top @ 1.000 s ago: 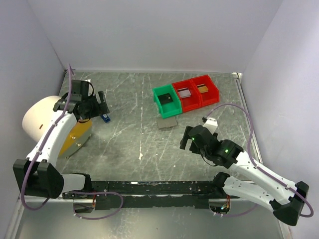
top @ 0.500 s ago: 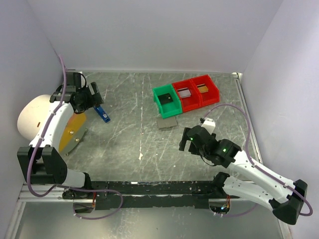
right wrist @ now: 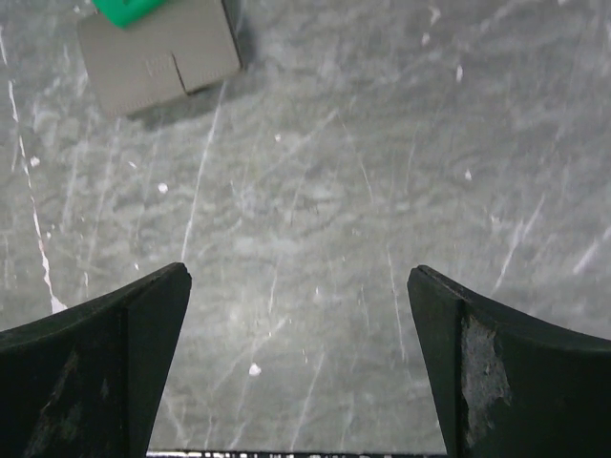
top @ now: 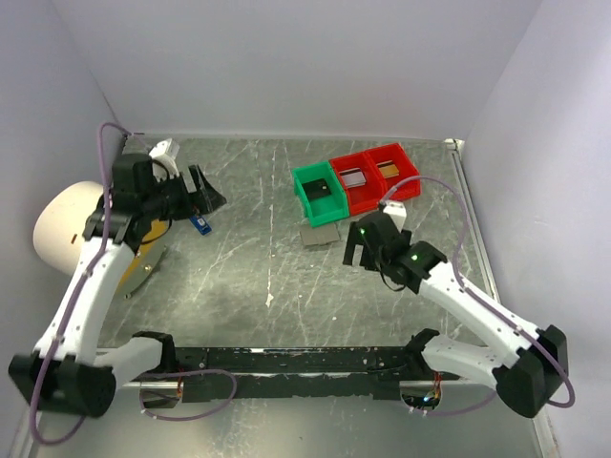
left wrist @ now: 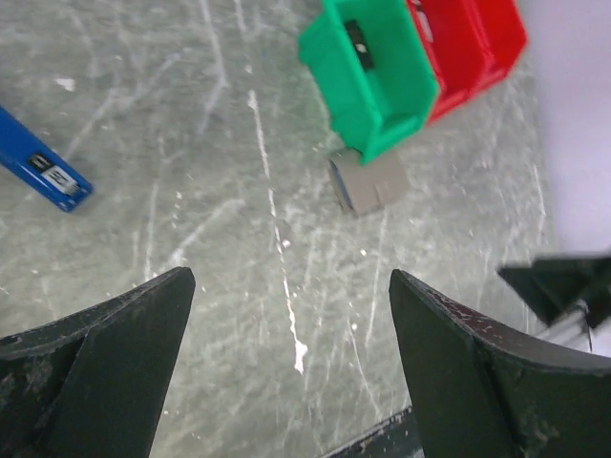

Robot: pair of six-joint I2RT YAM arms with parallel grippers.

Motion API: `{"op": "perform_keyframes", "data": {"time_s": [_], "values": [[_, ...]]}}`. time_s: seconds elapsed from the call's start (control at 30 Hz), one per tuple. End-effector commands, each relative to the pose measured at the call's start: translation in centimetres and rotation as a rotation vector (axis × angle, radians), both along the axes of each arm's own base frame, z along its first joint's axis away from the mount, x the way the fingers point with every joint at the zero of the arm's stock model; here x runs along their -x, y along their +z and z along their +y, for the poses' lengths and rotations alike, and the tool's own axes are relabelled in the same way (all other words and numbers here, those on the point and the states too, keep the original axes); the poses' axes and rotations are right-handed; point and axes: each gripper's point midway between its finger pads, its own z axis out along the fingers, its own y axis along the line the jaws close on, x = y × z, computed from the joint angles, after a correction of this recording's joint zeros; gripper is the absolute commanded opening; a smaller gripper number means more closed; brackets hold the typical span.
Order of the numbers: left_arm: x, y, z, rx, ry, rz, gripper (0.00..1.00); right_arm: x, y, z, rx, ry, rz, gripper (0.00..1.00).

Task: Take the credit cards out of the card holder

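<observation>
A row of three small open plastic trays stands at the far right part of the scratched grey tabletop: one green tray on the left and two red trays to its right, all touching side to side. In the green tray lies a small black thing. The middle tray holds a pale flat piece with a dark border, and the right one holds a brownish piece; what they are I cannot tell.

The card holder, a small flat grey rectangular wallet, lies on the tabletop just at the near side of the green tray, outside all the trays. In the right wrist view one corner of the green tray overlaps its far edge.

The right gripper hangs just near the card holder, on its near right side, its fingers spread wide and holding nothing. The left gripper is over the far left part of the tabletop, well apart from the card holder, fingers also wide apart and empty. A small blue-and-black gadget lies near it.
</observation>
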Motion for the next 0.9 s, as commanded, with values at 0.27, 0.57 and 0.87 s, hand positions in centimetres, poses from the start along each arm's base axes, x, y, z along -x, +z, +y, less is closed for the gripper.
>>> {"op": "perform_keyframes", "data": {"time_s": [0.27, 0.57, 0.87], "values": [[7.6, -2.6, 0.9, -0.032, -0.015, -0.112, 0.95, -7.4, -2.4, 8.4, -0.09, 0.32, 0.1, 0.87], [8.5, -5.6, 0.8, -0.016, -0.016, -0.1, 0.95, -12.0, -6.9, 6.3, 0.028, 0.098, 0.136, 0.69], [8.4, -5.7, 0.7, -0.016, -0.021, -0.111, 0.95, -13.9, -8.9, 6.8, -0.14, 0.165, 0.161, 0.6]]}}
